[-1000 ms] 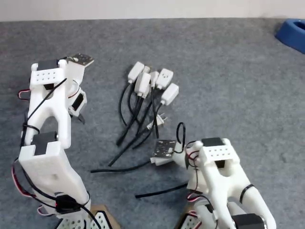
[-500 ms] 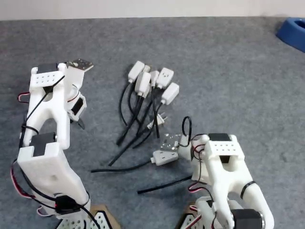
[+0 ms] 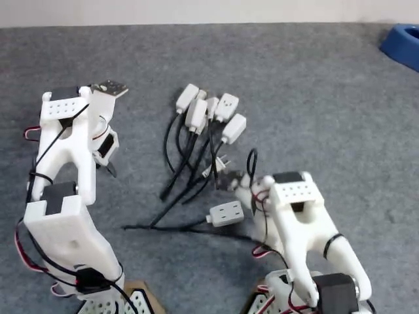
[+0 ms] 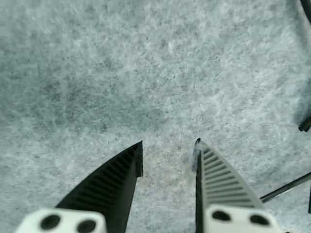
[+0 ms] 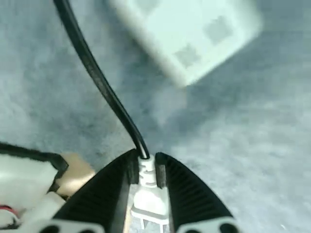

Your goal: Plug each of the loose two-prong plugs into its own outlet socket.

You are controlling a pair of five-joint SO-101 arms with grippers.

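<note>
1. Grey felt-like carpet is the playing surface here, as far as the high view reaches, with a pale wall strip along the far edge.
2. A blue container pokes in at the far corner on the right arm's side, well apart from the action.
3. The right gripper has its fingers clamped on a white two-prong plug, and the black cord trails out ahead.
4. Just ahead of that plug, a white outlet socket lies on the carpet, between the two arms and nearer the right one.
5. Farther back, mid-table, sits a bunch of white sockets with tangled black leads.
6. The left gripper has its fingers spread apart with nothing between them, carpet beneath.
</note>
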